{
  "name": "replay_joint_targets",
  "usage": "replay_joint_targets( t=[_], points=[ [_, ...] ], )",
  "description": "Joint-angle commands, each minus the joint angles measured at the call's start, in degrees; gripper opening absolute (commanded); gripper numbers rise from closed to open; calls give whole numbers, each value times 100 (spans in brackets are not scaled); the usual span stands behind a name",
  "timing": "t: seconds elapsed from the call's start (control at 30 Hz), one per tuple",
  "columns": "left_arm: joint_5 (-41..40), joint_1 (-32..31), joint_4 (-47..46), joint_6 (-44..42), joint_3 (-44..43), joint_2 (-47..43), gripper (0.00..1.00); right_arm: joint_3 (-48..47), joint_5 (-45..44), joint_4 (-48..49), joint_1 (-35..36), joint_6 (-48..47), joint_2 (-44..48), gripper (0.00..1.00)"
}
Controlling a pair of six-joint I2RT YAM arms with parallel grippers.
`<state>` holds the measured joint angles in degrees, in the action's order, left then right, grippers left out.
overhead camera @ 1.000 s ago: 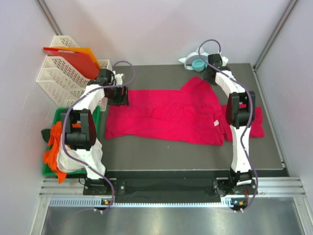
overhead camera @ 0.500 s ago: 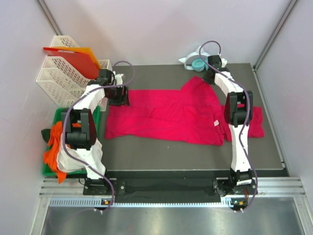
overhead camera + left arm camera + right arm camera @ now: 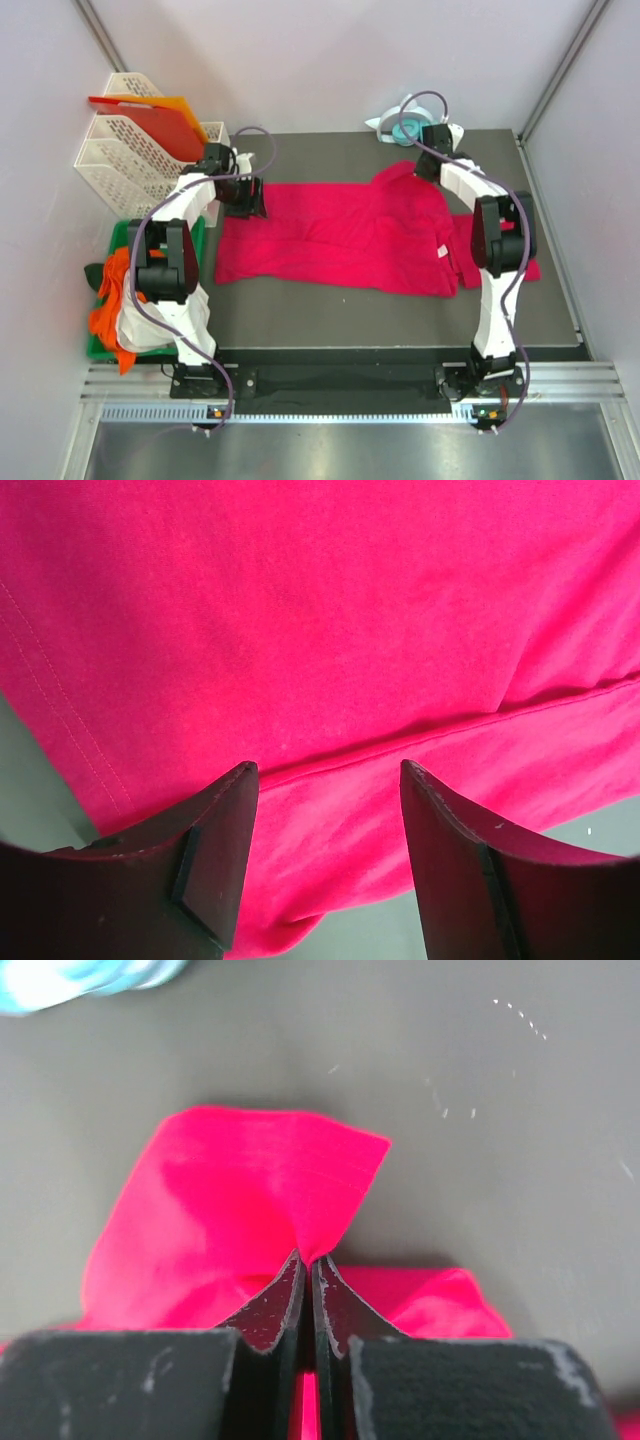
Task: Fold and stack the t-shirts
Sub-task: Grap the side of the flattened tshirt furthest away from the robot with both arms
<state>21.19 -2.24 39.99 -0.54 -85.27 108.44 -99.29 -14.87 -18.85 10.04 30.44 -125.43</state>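
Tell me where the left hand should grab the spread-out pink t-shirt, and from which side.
Probably best: pinch the crimson-pink cotton t-shirt at its far-left corner, coming straight down from above. It lies flat on the dark grey table, so only an edge gives something to close over, and there a fold line sits right inside the open left hand.

Dark grey matte tabletop (image 3: 330, 320). Soft crimson-pink cotton t-shirt (image 3: 340, 235) lies wrinkled across the middle, reaching toward the right edge. Small white-and-teal round object (image 3: 405, 130) at far edge, near the shirt.
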Motion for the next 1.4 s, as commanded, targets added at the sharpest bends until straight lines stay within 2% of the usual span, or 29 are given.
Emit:
replay_joint_targets(
  t=[0.0, 0.23, 0.47, 0.57, 0.6, 0.67, 0.7, 0.73, 0.83, 0.97, 1.37],
  points=[
    [96, 13, -272, 10, 142, -95, 63, 655, -349, 681, 427, -292, 1151, 0],
    [78, 4, -298, 45, 301, -104, 63, 1972, -411, 725, 806, -240, 1907, 0],
    [61, -4, -299, 45, 284, -34, 63, 2879, -376, 646, 1105, 76, 1996, 0],
    [78, -31, -281, 45, 257, 1, 63, 2862, -367, 523, 1131, 182, 1864, 7],
    [87, -40, -281, 45, 240, 19, 63, 2801, -463, 505, 1114, 173, 1829, 16],
    [122, -57, -246, 45, 187, 45, 63, 2512, -525, 470, 1061, 173, 1820, 23],
    [122, -66, -246, 45, 178, 45, 63, 2397, -551, 479, 965, 165, 1811, 34],
    [131, -66, -254, 45, 160, 45, 63, 2118, -578, 435, 921, 156, 1759, 37],
    [105, -84, -255, 45, 99, 63, 63, 1398, -578, 120, 710, 112, 1426, 39],
    [87, -84, -219, 45, 29, 107, 63, 999, -543, -66, 499, 68, 1161, 39],
    [122, -84, -255, 45, 46, 195, 63, 1851, -411, 162, 472, 349, 1459, 38]
  ],
)
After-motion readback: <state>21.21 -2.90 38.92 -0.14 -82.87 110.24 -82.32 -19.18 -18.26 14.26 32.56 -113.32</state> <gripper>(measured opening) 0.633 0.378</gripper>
